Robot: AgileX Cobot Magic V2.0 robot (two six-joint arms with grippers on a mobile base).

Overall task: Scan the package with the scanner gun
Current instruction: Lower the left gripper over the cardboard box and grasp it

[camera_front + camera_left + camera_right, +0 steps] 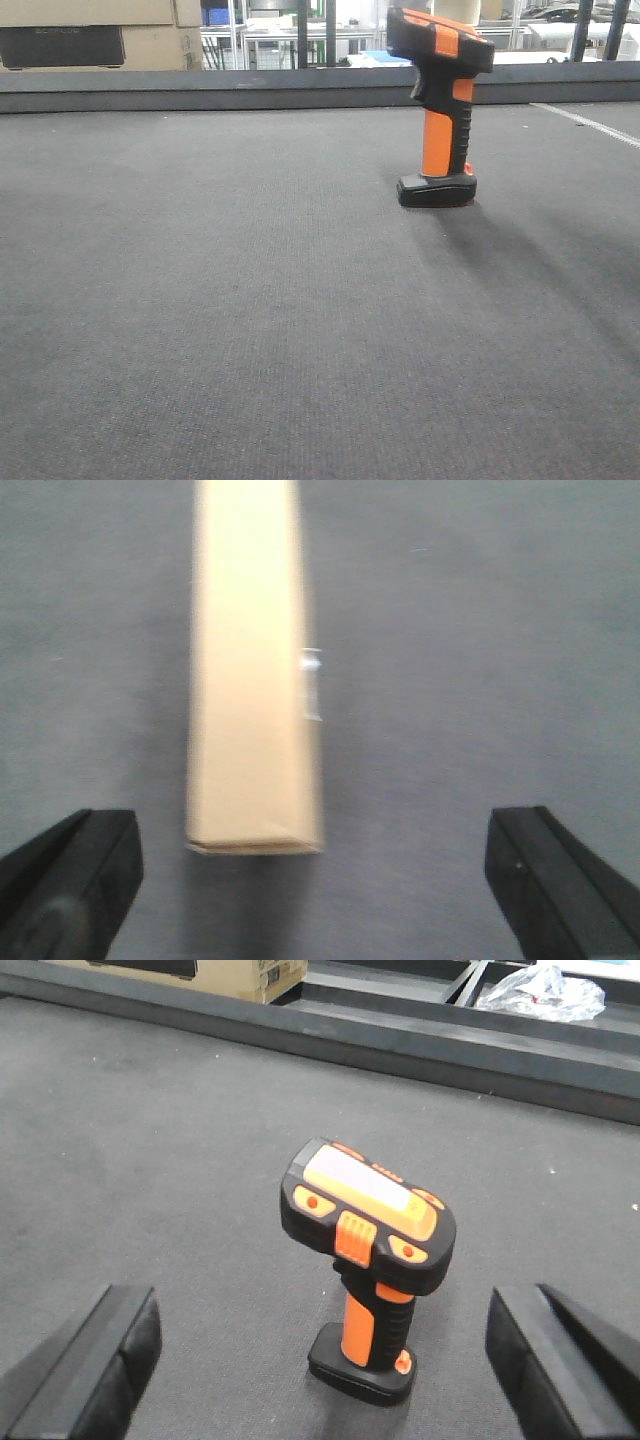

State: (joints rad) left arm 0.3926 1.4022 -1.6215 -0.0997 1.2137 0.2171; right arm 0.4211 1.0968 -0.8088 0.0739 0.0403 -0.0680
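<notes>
We see the scanner gun upright near the far edge of the desk, before our spread right claw. Our left claw, also spread, faces the package.

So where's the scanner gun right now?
The black-and-orange pistol-shaped scanner gun stands upright on the grey mat, right of centre in the front view.
</notes>
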